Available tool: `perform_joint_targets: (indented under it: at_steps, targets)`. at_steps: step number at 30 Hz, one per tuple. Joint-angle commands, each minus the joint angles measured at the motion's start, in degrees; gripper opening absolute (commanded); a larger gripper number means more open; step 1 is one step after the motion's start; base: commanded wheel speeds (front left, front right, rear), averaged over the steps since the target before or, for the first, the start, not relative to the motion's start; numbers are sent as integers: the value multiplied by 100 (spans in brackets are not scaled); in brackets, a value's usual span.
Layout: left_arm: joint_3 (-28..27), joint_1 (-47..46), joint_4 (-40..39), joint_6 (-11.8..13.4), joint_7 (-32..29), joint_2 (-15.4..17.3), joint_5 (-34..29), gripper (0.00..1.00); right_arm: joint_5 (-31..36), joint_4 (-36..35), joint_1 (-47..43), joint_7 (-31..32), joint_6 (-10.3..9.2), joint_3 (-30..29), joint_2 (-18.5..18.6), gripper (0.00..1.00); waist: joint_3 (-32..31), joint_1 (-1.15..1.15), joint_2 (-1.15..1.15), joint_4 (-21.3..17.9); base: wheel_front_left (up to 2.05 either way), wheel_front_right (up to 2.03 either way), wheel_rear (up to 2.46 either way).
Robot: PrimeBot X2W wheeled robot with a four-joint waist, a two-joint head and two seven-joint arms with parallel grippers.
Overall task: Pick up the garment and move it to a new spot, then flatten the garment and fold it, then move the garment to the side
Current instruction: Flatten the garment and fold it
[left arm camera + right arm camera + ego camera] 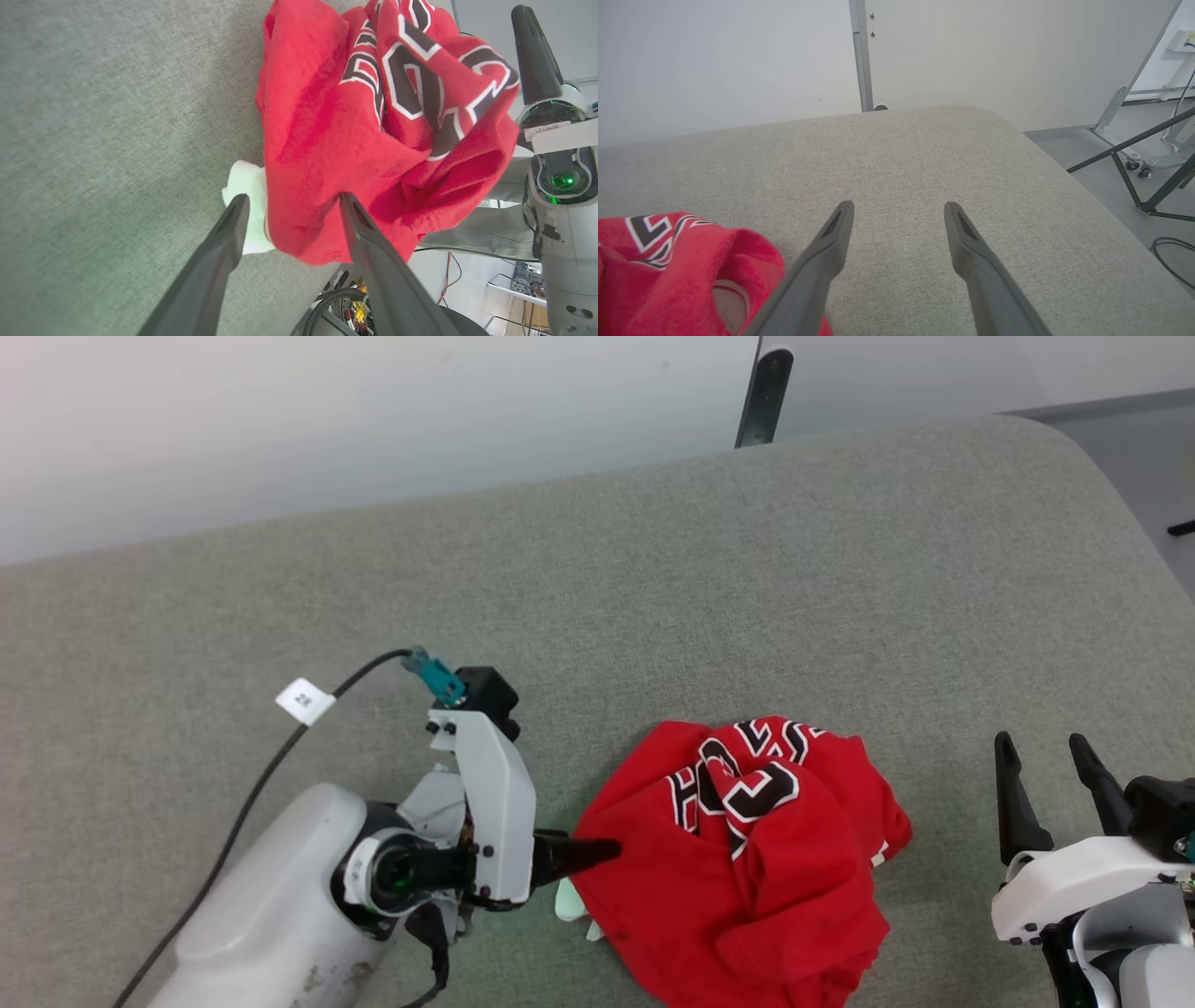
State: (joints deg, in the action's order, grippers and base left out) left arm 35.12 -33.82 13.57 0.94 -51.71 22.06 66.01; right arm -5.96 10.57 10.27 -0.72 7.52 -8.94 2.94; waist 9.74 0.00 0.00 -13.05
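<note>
The pick-up step is judged to be in hand; the crumpled red jersey is seen at the near edge of the grey padded table, about midway along; the left gripper is spread astride its left hem; the right gripper is spread, well apart, toward the near right corner; closing on the cloth, then lifting, is called for.

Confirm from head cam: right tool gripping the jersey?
No, the right tool stands open beside the garment, with grey surface between them.

On hand were one jersey, one left gripper, one right gripper, one table, one cable, one tag.
</note>
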Motion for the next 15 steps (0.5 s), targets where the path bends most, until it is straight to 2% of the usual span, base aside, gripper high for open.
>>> perform_joint_targets:
  at_steps: [1,4,5,7,8,15]
  targets:
    - [13,3,70,-56,26,-29,5,100,38,-33,-3,8,-6,-15,-10,100,49,0,0,-26,0,0,0]
    - [50,24,319,-57,30,-94,8,100,30,-45,5,0,-6,-30,-11,100,97,0,0,-40,0,0,0]
    - [63,54,392,-72,-14,-148,90,93,27,-41,11,-7,-6,-31,-11,100,109,0,0,-40,0,0,0]
    - [1,56,502,-113,13,-260,197,0,22,-34,25,-19,-6,-43,-10,100,134,0,0,-32,0,0,0]
    - [-15,57,595,-41,-30,-278,252,0,22,-33,28,-24,-6,-54,-10,100,140,0,0,-23,0,0,0]
    - [-138,-169,783,-94,-31,-67,200,0,72,-23,33,-17,-6,-105,-11,100,81,0,0,80,0,0,0]
